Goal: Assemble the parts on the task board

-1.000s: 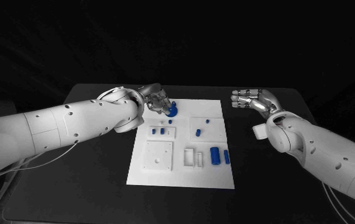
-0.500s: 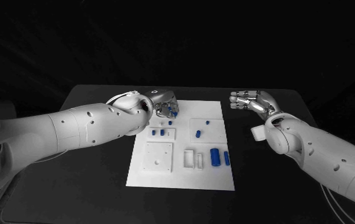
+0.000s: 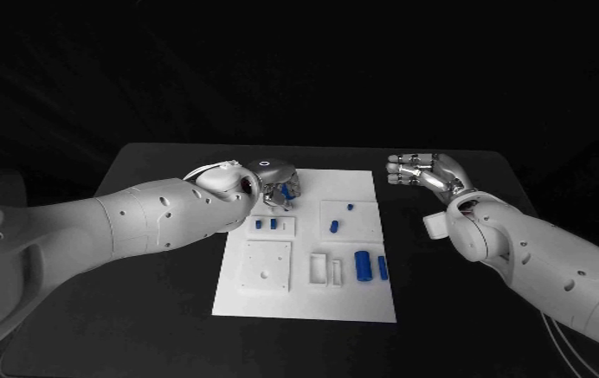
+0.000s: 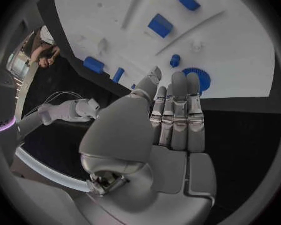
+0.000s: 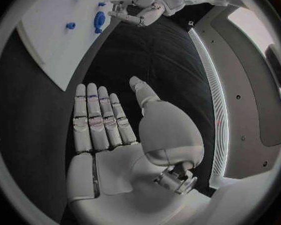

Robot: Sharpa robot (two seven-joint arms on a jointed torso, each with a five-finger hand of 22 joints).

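The blue gear is lying flat on the board, the left hand hovering with straight, close fingers, empty like the flat right hand

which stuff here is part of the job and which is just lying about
Part of the job:
- task board
- blue gear at the board's far left corner
- other blue parts, e.g. cylinder
- left hand, open, over the gear
- right hand, open, off the board

Just there:
- black table
- person at the left wrist view's rim, touching nothing
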